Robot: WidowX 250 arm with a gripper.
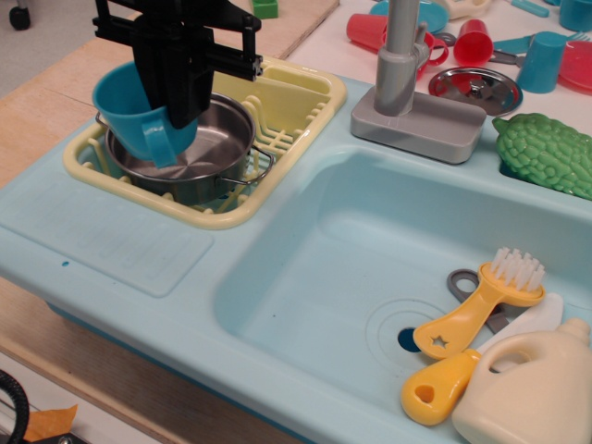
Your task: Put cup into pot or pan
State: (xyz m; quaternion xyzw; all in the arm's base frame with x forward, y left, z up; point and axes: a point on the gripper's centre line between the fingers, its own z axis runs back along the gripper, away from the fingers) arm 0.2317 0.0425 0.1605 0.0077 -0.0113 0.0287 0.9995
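Observation.image shows the black gripper (176, 111) clamped on the rim of the bright blue cup (129, 116), one finger seemingly inside the mouth and one outside, though the dark body hides the fingertips, so that split is my best reading. The cup hangs from the fingers, tilted, its loop handle just below them, low over the near-left rim of the steel pot (190, 148), which sits directly beneath and slightly right of the fingers inside the yellow dish rack (296, 97). Gripping the wall rather than the handle probably keeps the cup's base free to go down first. I judge the cup not yet released, with lowering into the pot left. To the fingers' far right stand the grey faucet (400, 55) and the sink basin (305, 277).
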